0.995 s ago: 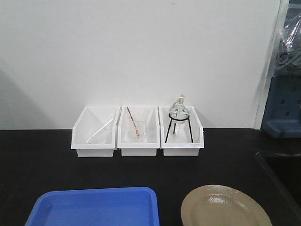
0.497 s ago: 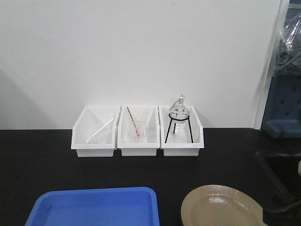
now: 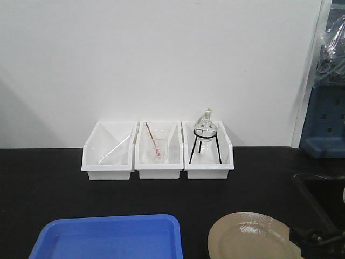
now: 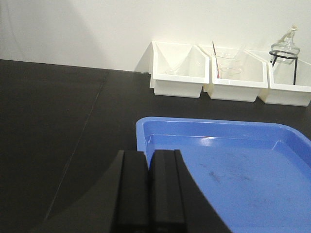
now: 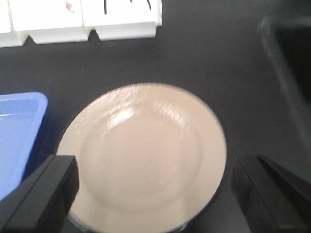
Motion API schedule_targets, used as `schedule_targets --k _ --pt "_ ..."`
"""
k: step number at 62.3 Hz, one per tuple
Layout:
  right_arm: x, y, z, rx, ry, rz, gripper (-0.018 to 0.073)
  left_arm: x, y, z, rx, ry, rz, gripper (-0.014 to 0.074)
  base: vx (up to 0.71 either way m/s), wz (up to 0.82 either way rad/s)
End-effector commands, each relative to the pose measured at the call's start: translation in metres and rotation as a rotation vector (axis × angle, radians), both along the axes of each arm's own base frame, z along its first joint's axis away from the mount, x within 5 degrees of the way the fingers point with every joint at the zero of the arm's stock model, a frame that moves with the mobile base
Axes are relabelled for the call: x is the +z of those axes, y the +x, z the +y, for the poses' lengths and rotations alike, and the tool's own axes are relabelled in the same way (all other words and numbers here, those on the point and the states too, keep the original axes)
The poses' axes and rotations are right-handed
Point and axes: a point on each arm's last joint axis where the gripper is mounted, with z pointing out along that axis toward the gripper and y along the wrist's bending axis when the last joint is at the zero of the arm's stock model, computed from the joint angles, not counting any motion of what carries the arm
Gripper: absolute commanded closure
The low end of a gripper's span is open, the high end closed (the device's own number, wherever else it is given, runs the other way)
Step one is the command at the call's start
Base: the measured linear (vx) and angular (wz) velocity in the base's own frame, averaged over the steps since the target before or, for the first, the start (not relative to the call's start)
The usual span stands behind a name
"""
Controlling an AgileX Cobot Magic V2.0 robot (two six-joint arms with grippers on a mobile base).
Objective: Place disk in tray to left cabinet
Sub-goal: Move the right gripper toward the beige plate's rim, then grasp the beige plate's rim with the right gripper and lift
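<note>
Your left gripper (image 4: 149, 160) sits with fingers pressed together, empty, at the near-left corner of the tray (image 4: 209, 125), which is bare. The disk (image 5: 146, 131) lies flat on the bench (image 3: 54, 183) just right of it, with a small gap. New since a second ago: your right gripper (image 5: 154, 167) has arrived, fingers wide, above the disk's right edge, so pickup looks next. A dark recess (image 5: 291, 58) edges the right; open room lies leftward.

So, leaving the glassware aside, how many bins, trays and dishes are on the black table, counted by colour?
White bins: 3
Blue tray: 1
Tan disk: 1
Total: 5
</note>
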Motion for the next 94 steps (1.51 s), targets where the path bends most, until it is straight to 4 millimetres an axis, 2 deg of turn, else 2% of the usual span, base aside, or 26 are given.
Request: schedule_targets --k 1,6,14,21,27,36,46,52,65,76,94 --pt "0.009 0.003 -0.007 -0.079 0.092 0.003 -0.0148 0.002 0.0 0.0 0.004 -0.011 -0.078 0.0603 0.0 0.0" --pt "-0.001 0.005 -0.019 -0.162 0.14 0.104 -0.0115 0.002 0.0 0.0 0.004 -0.011 -0.078 0.0603 0.0 0.0" --pt "-0.021 0.011 -0.052 -0.34 0.231 0.271 -0.0021 0.002 0.0 0.0 0.004 -0.011 -0.078 0.0603 0.0 0.0" --pt "-0.035 0.022 -0.081 -0.431 0.392 0.373 0.0078 0.002 0.0 0.0 0.004 -0.011 -0.078 0.0603 0.0 0.0" --pt "-0.046 0.032 -0.095 -0.419 0.578 0.406 0.0143 0.002 0.0 0.0 0.004 -0.011 -0.078 0.0603 0.0 0.0" --pt "-0.066 0.047 -0.108 -0.315 0.778 0.388 0.0183 0.002 0.0 0.0 0.004 -0.011 -0.078 0.0603 0.0 0.0" --pt "-0.094 0.06 -0.108 -0.204 0.811 0.409 0.0182 0.002 0.0 0.0 0.004 -0.011 -0.078 0.0603 0.0 0.0" --pt "-0.105 0.065 -0.104 -0.116 0.791 0.405 0.0148 0.002 0.0 0.0 0.004 -0.011 -0.078 0.0603 0.0 0.0" --pt "-0.114 0.076 -0.1 -0.133 0.851 0.363 0.006 0.002 0.0 0.0 0.004 -0.011 -0.078 0.0603 0.0 0.0" --pt "-0.121 0.086 -0.092 -0.13 0.895 0.335 0.0068 0.002 0.0 0.0 0.004 -0.011 -0.078 0.0603 0.0 0.0" --pt "-0.141 0.102 -0.062 -0.105 0.921 0.352 0.009 0.002 0.0 0.0 0.004 -0.011 -0.078 0.0603 0.0 0.0"
